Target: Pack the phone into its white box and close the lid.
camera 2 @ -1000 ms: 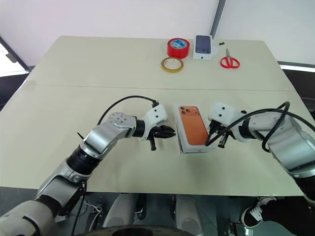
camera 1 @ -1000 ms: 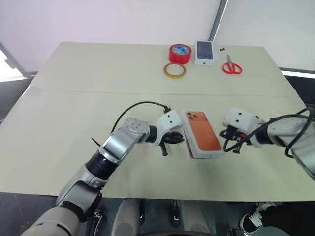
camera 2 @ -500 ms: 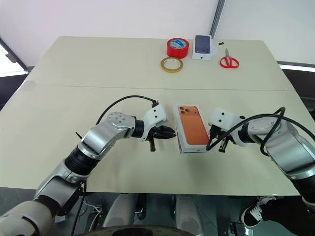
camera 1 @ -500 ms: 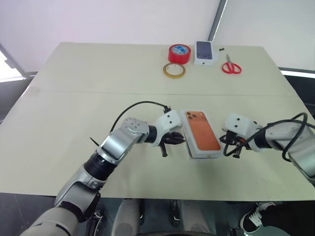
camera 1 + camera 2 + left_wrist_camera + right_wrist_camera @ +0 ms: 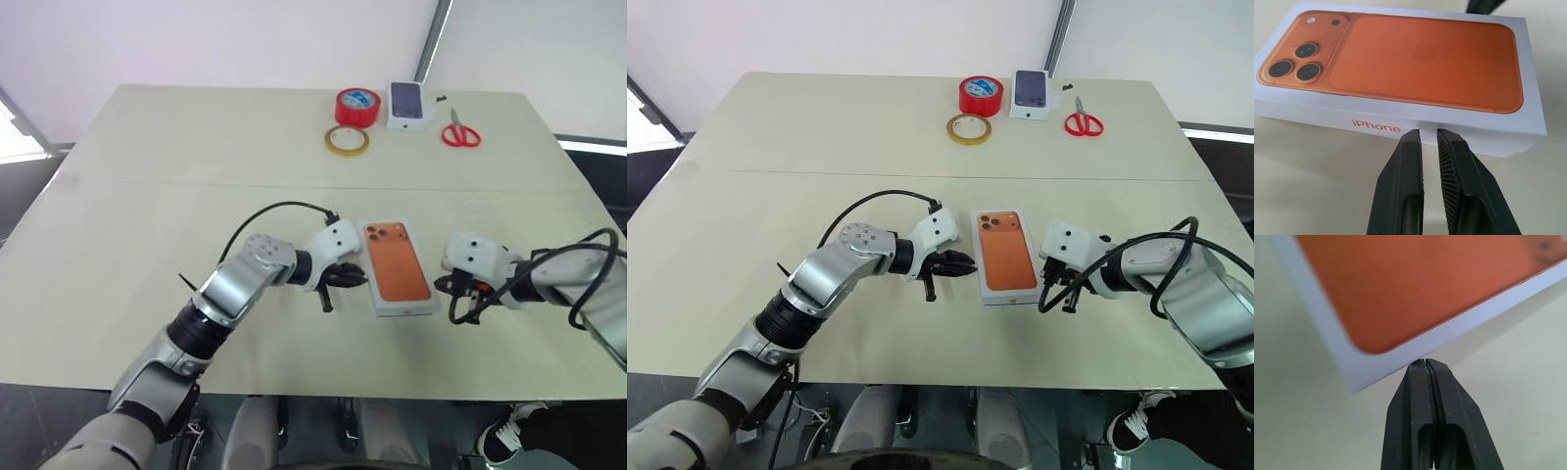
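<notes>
The white box (image 5: pixel 1005 257) sits mid-table, its orange-printed lid seated; left gripper (image 5: pixel 965 262) barely parted, right gripper (image 5: pixel 1054 284) pinched empty; judged best: press the lid evenly from both sides.

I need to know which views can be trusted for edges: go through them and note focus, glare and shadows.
Left wrist view: the white box is sharp, its lettering readable, with a soft shadow beneath its near side. Right wrist view: the box is soft and blurred, while the right gripper looks sharper. Head views: even light, no glare on the table, and only faint shadows beside the box.
</notes>
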Robot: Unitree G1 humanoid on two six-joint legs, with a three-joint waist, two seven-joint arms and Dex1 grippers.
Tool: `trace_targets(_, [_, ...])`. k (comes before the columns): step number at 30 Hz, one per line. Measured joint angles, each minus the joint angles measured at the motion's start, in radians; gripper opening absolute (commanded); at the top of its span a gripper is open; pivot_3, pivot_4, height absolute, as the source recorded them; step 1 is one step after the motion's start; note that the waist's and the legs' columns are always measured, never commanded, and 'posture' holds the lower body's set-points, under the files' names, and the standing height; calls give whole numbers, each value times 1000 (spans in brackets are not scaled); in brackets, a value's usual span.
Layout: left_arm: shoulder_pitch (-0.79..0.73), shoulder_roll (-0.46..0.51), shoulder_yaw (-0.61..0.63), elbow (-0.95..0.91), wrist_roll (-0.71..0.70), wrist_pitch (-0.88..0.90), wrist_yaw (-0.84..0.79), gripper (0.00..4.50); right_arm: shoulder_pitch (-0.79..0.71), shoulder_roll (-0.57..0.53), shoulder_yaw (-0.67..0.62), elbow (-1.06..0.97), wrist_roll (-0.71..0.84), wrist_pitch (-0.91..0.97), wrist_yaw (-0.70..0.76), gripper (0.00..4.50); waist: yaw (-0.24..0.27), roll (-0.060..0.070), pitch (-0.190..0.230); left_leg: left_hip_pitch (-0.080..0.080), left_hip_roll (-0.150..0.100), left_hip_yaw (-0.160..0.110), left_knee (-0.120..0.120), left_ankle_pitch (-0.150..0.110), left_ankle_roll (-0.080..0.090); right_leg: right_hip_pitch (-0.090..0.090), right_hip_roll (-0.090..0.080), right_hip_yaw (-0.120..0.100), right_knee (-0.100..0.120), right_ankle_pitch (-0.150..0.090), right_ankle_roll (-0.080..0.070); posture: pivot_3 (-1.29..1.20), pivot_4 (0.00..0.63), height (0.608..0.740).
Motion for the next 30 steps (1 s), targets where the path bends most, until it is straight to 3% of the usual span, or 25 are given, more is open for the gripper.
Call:
trace_targets(20, [5,-1,-23,-38,-9,22,-25,581,65,-36,-60,-57,14,-13,32,21,0,0,0,0,0,0,1,0,0,0,0,0,0,0,0,0,150,740])
trace_targets(25, [5,-9,-2,-19,-8,26,20,581,-13,-16,-48,28,-33,-21,-26,21,0,0,0,0,0,-1,1,0,0,1,0,0,0,0,0,0,150,740])
trace_targets(30, [-27,-52,58,98,17,54,125,581,-130,89,27,159,-87,-24,-90,21,-1,0,0,0,0,-1,2,0,0,1,1,0,1,0,1,0,150,740])
